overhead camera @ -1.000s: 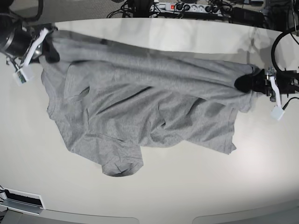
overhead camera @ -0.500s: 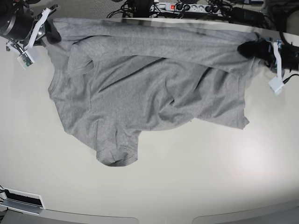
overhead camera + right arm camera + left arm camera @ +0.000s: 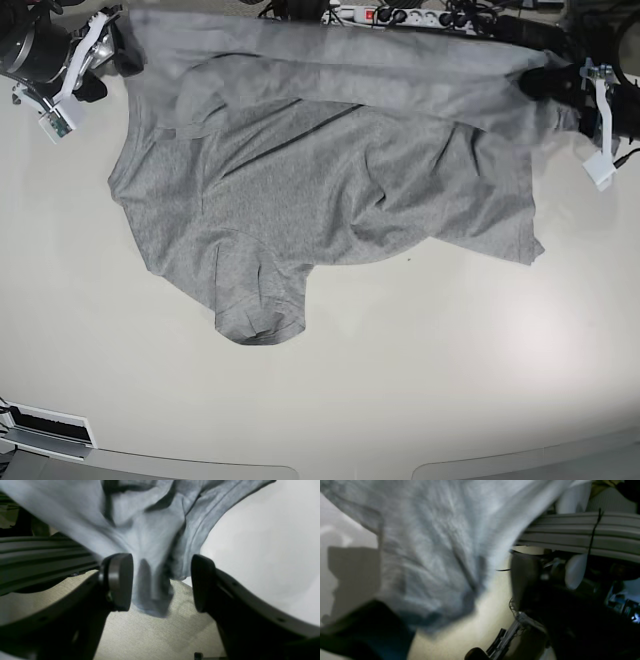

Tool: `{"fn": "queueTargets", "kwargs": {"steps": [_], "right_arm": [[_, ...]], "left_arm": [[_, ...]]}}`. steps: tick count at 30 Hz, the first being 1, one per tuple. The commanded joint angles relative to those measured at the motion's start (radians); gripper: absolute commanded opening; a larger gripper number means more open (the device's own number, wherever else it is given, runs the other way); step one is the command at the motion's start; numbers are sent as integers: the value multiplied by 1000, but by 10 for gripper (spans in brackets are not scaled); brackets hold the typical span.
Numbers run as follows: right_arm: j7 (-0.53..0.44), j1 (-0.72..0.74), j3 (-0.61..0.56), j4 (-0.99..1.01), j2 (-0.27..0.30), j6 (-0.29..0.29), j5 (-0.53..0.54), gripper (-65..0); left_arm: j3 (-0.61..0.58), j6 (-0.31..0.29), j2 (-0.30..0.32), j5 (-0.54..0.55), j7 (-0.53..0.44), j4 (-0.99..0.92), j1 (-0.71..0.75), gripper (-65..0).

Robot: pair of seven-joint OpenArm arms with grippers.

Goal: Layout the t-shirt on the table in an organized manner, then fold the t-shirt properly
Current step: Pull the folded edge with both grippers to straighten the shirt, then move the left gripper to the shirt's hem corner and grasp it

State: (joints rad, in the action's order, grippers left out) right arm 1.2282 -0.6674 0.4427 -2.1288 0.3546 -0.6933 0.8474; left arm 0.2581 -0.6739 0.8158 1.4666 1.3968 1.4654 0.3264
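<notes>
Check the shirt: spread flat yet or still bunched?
Mostly spread, not flat. The t-shirt covers the far part of the table, but diagonal wrinkles run through its middle and a fold lies along its far edge.

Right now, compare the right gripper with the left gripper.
The right gripper shows both fingers sharply, spread apart with the t-shirt hem loose between them. The left gripper is blurred in its wrist view; its fingers are spread apart too. Both sit at the table's far edge, at opposite shirt corners.

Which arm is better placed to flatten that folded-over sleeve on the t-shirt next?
Right. The folded sleeve of the t-shirt lies just beside the right gripper, whose jaws stand open; the left gripper is across the table.
</notes>
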Motion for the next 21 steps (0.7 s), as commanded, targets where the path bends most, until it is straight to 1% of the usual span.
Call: {"fn": "queueTargets", "kwargs": {"steps": [1, 4, 9, 12, 13, 15, 16, 18, 21], "right_arm": [[-12, 4, 11, -17, 14, -5, 18, -267], [-12, 32, 11, -17, 14, -5, 17, -267], [-36, 76, 11, -17, 13, -3, 18, -267], [-56, 83, 10, -17, 11, 16, 18, -267], [-66, 83, 10, -17, 11, 16, 17, -267], [-85, 83, 10, -17, 11, 16, 18, -267], [-88, 83, 10, -17, 11, 16, 18, -267], [-87, 83, 10, -17, 11, 16, 17, -267], [-87, 83, 10, -17, 11, 16, 17, -267]], "left_arm": [[11, -3, 39, 17, -1, 12, -9, -219], [15, -3, 66, 17, -1, 12, -28, -219], [79, -7, 65, 17, -1, 12, -103, -219], [118, -6, 55, -96, -3, 11, -164, -219], [124, 1, 48, -141, -72, 10, -182, -219], [124, 47, 24, -241, -200, -9, -224, -219], [124, 69, 7, -295, -247, -26, -245, -219], [123, 97, -30, -372, -298, -74, -284, -219], [122, 96, -80, -377, -313, -187, -343, -219]]}}
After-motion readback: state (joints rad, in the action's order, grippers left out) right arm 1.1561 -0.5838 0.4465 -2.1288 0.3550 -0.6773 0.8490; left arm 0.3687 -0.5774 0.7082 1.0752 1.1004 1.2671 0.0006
